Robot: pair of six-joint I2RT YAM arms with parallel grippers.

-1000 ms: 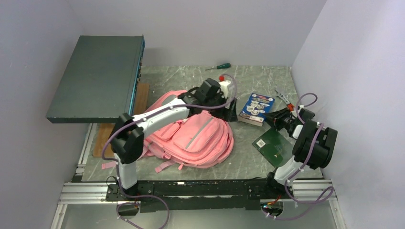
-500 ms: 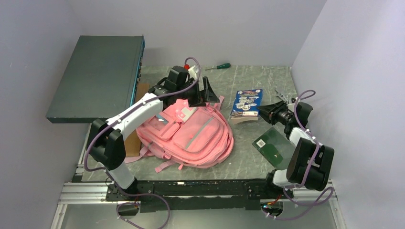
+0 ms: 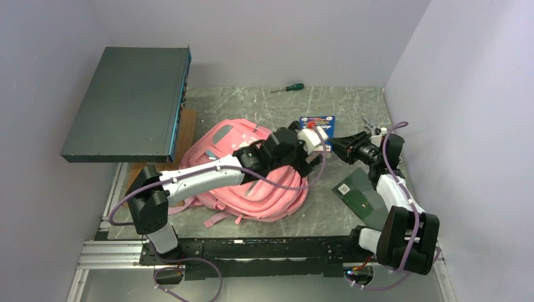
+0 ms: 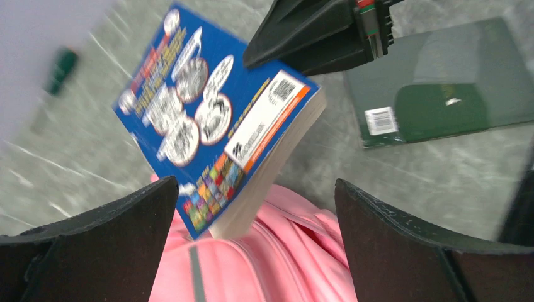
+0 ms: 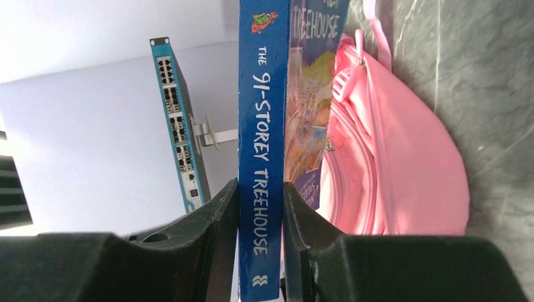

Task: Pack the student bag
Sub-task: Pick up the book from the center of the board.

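Clamping book (image 5: 261, 189), right fingers (image 5: 211, 251), left fingers (image 4: 94, 251) wide, seemingly above bag (image 4: 271, 270)

Grey marble tbl (image 3: 343, 104), pink student bag (image 3: 277, 195), grn book (image 3: 360, 196), screwdriver (image 3: 288, 88)

White arms (image 3: 195, 176) with black joints, looped purple cables (image 3: 397, 124).

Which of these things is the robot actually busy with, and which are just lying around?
In use: student bag; blue book, clamped in the right gripper; left gripper, open above the bag.
Lying about: green-handled screwdriver; dark green booklet; network switch; wooden board.
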